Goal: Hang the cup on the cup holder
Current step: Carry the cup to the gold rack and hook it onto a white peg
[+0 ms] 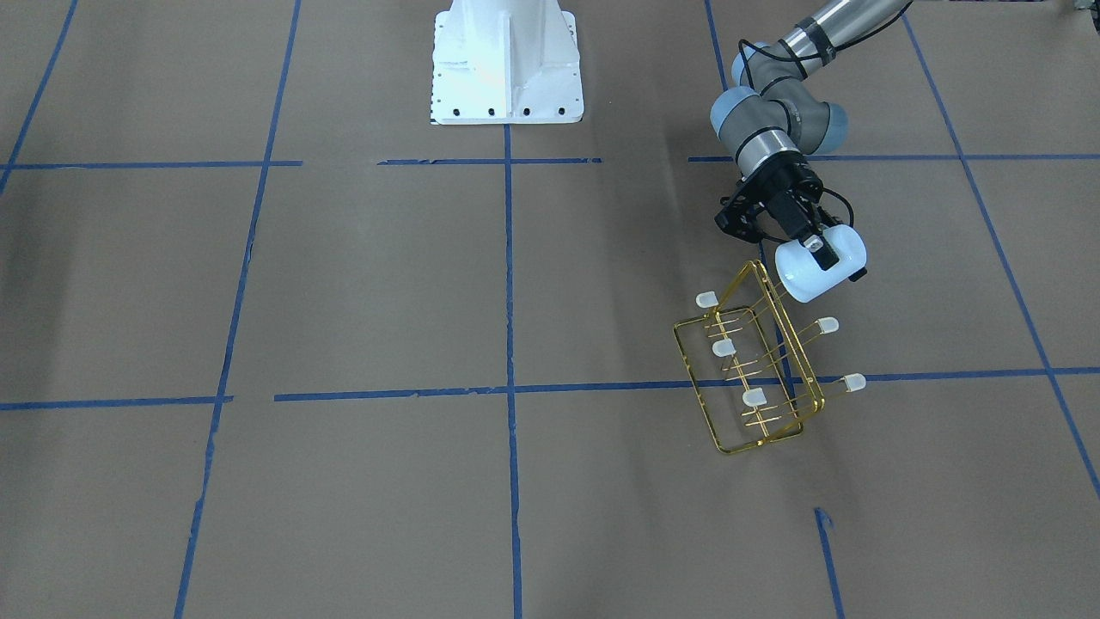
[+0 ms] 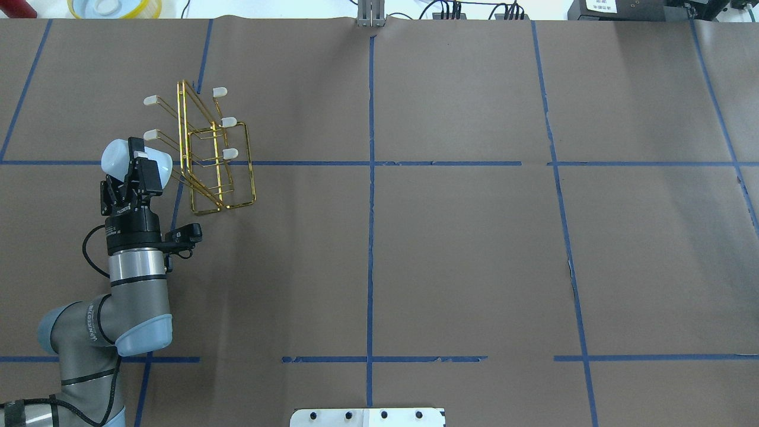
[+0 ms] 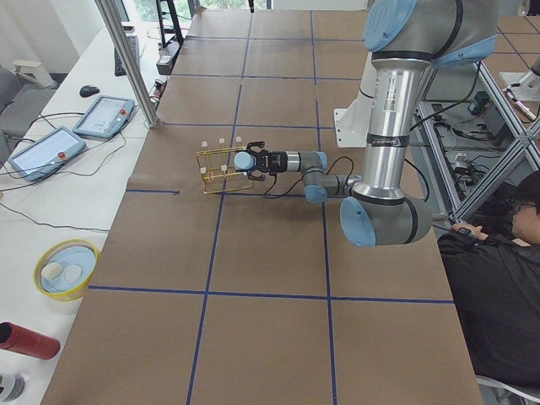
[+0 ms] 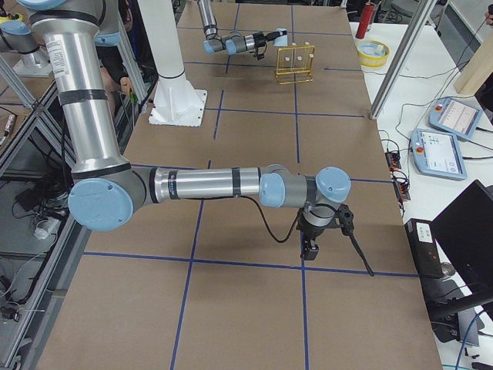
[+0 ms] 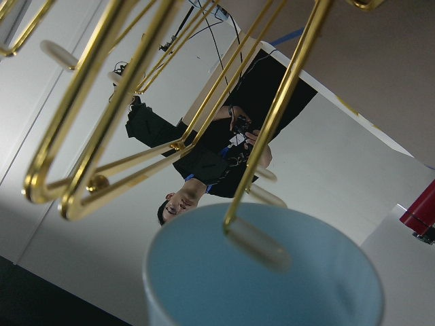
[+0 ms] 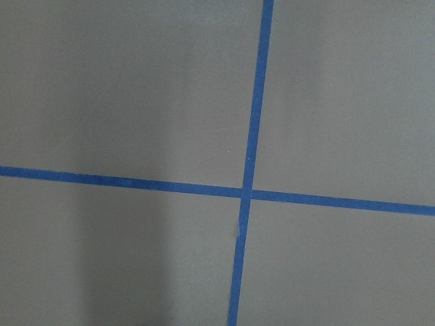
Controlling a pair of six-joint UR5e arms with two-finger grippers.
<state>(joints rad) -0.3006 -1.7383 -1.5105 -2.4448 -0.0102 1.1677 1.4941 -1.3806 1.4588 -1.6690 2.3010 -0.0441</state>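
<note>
My left gripper [image 1: 827, 256] is shut on the pale blue-white cup [image 1: 815, 272], held on its side above the table. The cup [image 2: 124, 155] sits right against the near end of the gold wire cup holder [image 2: 220, 161], which stands on the brown table. In the left wrist view the cup's open mouth [image 5: 272, 285] faces the cup holder [image 5: 102, 136], and one white-capped prong [image 5: 258, 248] reaches into the mouth. My right gripper [image 4: 310, 248] shows only in the exterior right view, low over the table far from the cup holder; I cannot tell whether it is open or shut.
The white robot base [image 1: 507, 64] stands at the table's middle edge. A yellow bowl [image 3: 66, 268], a red cylinder [image 3: 25, 340] and two tablets [image 3: 101, 114] lie on the side bench beyond a metal post [image 3: 126, 59]. An operator [image 3: 498, 295] sits beside the robot.
</note>
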